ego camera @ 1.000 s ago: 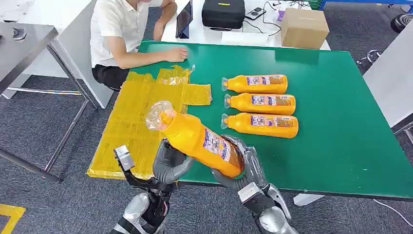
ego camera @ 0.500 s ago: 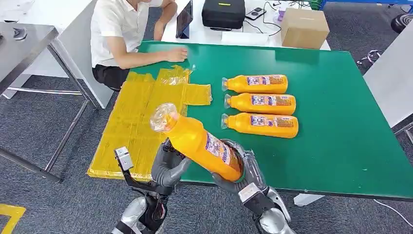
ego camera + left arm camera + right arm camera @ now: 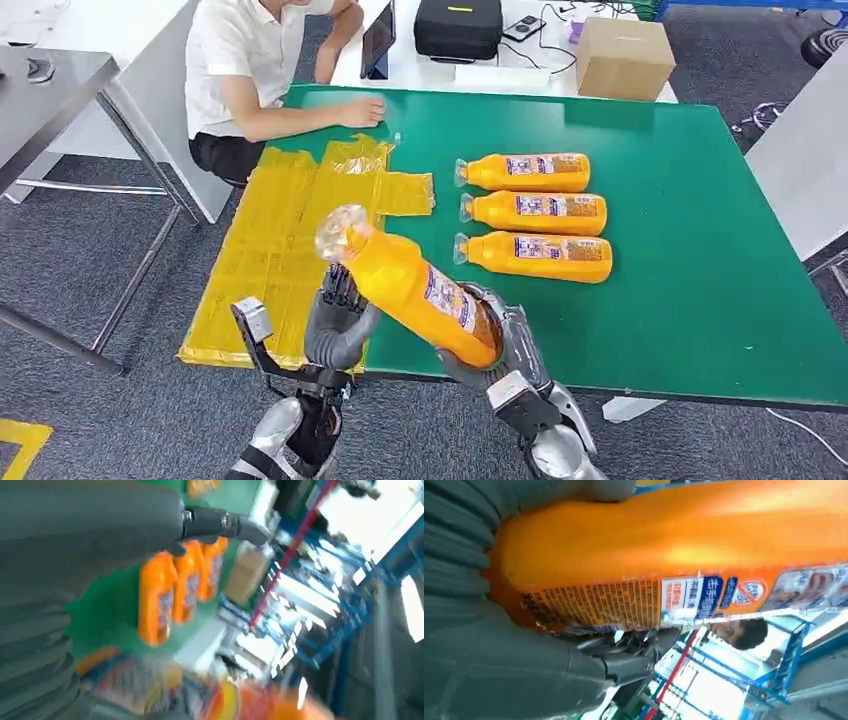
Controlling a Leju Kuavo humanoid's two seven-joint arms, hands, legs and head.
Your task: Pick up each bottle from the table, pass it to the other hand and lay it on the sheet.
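Note:
My right hand (image 3: 505,345) grips the base of an orange bottle (image 3: 415,290), which tilts up and left with its clear cap over the near table edge. The right wrist view has the same bottle (image 3: 674,545) pressed against the right hand (image 3: 524,665). My left hand (image 3: 335,322) stands just left of the bottle's upper body, fingers raised and spread, not wrapped round it. In the left wrist view its fingers (image 3: 220,522) reach out straight. The yellow sheet (image 3: 270,250) covers the table's left side. Three more orange bottles (image 3: 535,212) lie side by side mid-table, and as bottles (image 3: 157,600) in the left wrist view.
The green table (image 3: 700,250) has free room on its right half. A person (image 3: 250,60) sits at the far left corner with a hand (image 3: 362,112) on the table. Behind stand a cardboard box (image 3: 622,55), a black bag (image 3: 458,25) and a tablet (image 3: 378,40).
The left hand has come out from under the bottle and now stands beside it with fingers raised. The bottle has shifted slightly right and its cap points more upward.

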